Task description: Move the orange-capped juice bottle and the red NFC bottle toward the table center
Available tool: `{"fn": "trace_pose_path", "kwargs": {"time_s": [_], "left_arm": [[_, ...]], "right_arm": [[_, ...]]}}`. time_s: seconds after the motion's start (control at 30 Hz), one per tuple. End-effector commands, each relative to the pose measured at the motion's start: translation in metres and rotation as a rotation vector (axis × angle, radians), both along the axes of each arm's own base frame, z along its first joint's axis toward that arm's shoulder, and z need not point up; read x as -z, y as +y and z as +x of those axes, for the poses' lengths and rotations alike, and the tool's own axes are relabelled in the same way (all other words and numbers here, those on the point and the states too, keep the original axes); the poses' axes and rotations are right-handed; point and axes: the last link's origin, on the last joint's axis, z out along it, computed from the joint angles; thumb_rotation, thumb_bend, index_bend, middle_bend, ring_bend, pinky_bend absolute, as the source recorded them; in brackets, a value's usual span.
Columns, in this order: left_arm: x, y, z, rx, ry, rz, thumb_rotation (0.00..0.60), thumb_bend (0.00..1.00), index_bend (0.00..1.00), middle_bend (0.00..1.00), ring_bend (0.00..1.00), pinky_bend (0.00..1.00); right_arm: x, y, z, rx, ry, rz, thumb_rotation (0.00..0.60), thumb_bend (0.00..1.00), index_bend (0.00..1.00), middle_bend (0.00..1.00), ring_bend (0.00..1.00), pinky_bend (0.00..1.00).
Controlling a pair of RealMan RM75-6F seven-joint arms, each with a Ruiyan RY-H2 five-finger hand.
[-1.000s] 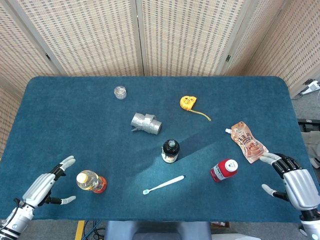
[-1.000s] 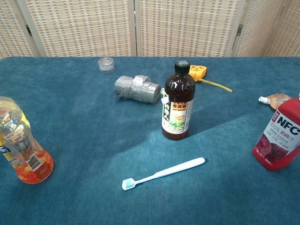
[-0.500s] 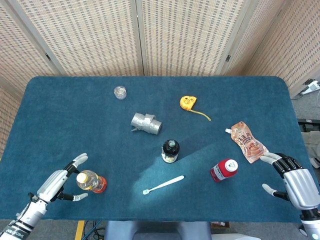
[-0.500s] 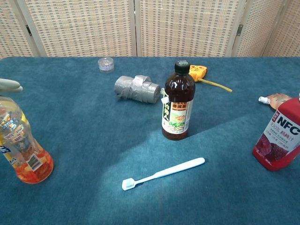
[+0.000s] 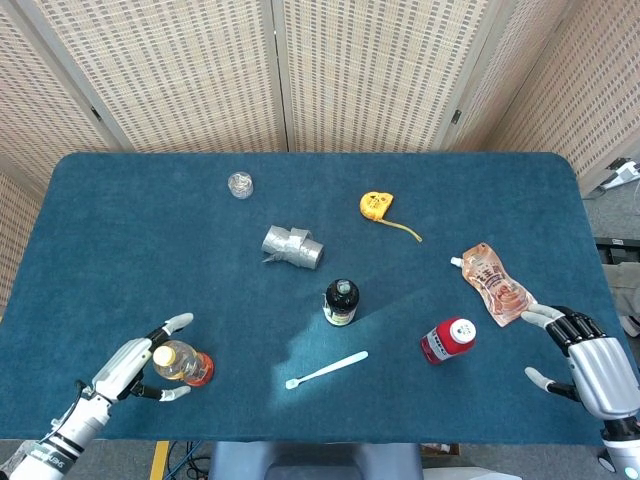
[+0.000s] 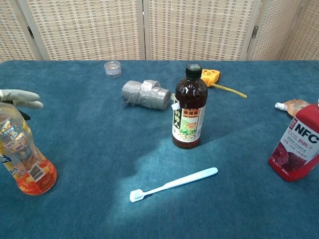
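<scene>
Woven folding screens (image 5: 300, 70) (beige) behind blue table (image 5: 130, 260).

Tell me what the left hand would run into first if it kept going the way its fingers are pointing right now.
Most likely the orange-capped juice bottle. The left hand is open, fingers spread around the bottle's top. Whether they already touch it is unclear from these views.

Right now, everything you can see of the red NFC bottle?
The red NFC bottle stands upright near the table's front right. Its body looks like clear plastic holding dark red juice; a white label reads NFC and the cap is white. Nothing touches it. The right hand is open and well off to its right, the snack pouch lies behind it, and the dark bottle stands to its left.
</scene>
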Motion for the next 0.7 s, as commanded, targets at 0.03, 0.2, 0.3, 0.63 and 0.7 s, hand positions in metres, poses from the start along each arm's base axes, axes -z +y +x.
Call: {"fn": "trace_pose_path", "kwargs": {"time_s": [0.03, 0.2, 0.3, 0.63, 0.7], "left_arm": [[0.0029, 0.0026, 0.0009, -0.009, -0.007, 0.008, 0.600, 0.06, 0.17, 0.15, 0.17, 0.25], [0.0079, 0.0060, 0.0004, -0.034, -0.001, 0.038, 0.600, 0.06, 0.32, 0.26, 0.23, 0.26], [0.0108, 0.0066, 0.0010, -0.042, -0.003, 0.047, 0.600, 0.06, 0.40, 0.35, 0.27, 0.28], [0.0126, 0.0082, 0.0032, -0.039, -0.015, 0.074, 0.600, 0.06, 0.55, 0.51, 0.35, 0.33], [0.0123, 0.0093, 0.0039, -0.038, -0.017, 0.074, 0.600, 0.06, 0.55, 0.51, 0.35, 0.34]], "right_arm": [[-0.0005, 0.0001, 0.0000, 0.000, -0.001, -0.001, 0.600, 0.03, 0.30, 0.25, 0.20, 0.29], [-0.0011, 0.0001, -0.0002, 0.001, -0.002, -0.001, 0.600, 0.03, 0.30, 0.25, 0.20, 0.29], [-0.0011, -0.0001, -0.0003, 0.001, -0.002, -0.001, 0.600, 0.03, 0.30, 0.25, 0.20, 0.29], [-0.0007, -0.0008, -0.0003, 0.003, -0.002, -0.002, 0.600, 0.03, 0.30, 0.25, 0.20, 0.29], [-0.0008, -0.0009, -0.0003, 0.004, -0.002, -0.003, 0.600, 0.03, 0.30, 0.25, 0.20, 0.29]]}}
